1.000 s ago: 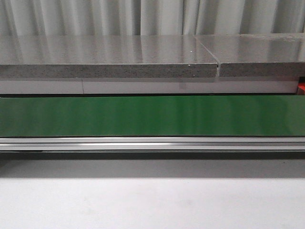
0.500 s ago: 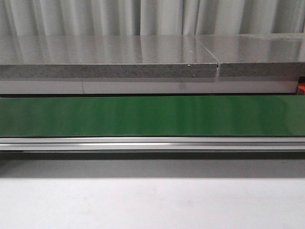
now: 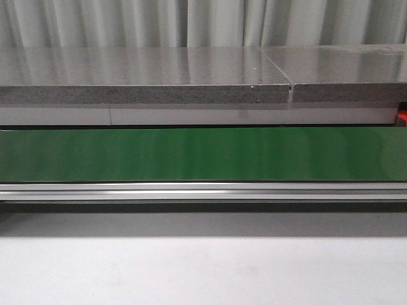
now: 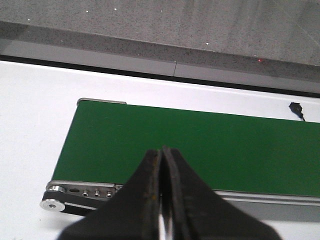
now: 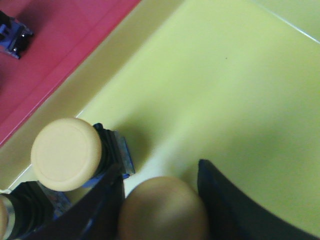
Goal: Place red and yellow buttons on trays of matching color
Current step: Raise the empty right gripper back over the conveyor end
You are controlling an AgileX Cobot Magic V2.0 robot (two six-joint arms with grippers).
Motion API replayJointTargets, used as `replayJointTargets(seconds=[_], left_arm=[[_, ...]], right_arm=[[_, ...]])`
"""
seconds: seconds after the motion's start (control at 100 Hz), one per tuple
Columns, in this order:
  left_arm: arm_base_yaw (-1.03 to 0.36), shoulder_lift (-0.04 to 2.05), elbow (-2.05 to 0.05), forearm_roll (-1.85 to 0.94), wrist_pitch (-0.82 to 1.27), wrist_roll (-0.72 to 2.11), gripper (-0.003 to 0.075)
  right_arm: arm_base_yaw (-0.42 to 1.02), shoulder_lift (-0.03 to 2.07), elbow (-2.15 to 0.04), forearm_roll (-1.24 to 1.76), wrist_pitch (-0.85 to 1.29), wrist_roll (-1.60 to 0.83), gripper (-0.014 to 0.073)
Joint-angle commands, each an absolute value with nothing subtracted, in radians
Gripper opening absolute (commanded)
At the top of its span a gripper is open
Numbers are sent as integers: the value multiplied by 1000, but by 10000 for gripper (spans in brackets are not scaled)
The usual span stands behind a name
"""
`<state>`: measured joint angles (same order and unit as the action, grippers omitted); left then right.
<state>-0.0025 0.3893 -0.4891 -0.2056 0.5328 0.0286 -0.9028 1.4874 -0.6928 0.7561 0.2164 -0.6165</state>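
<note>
Right gripper [image 5: 161, 200] fingers clamped on yellow button [image 5: 162, 209] over yellow tray [image 5: 215, 90]. Second yellow button [image 5: 66, 153] upright on tray just beside it, near wall bordering red tray [image 5: 60, 55]. Small blue-black part [image 5: 14, 37] on red tray. Left gripper [image 4: 161, 200] pressed together, empty, above end of green conveyor belt [image 3: 203, 154]. White table [image 3: 203, 270] in front, grey stone counter [image 3: 146, 76] and curtain [image 3: 203, 22] behind.

A: What's under my arms?

B: White table [image 3: 203, 267], w/ a green conveyor belt [image 3: 203, 154] lying straight across it on an aluminium frame [image 3: 203, 190].

A: And by my right pincer?

B: Yellow tray [image 5: 225, 90] right beside a red tray [image 5: 65, 45]; yellow-capped buttons [image 5: 66, 154] stand upright in the yellow one.
</note>
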Motion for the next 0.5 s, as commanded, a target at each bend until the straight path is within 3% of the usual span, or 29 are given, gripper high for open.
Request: replayJointTargets(seconds=[0.0,0.24,0.49], left_arm=[[-8,394,-513,-217,461,25,-19],[-8,394,-513,-217,461,25,-19],[-8,394,-513,-217,461,25,-19]], right_arm=[[-904,1460,-714,770,189,-628,276],[-904,1460,-714,770,189,-628,566],[-904,1434,-716,770,177,-628,587]])
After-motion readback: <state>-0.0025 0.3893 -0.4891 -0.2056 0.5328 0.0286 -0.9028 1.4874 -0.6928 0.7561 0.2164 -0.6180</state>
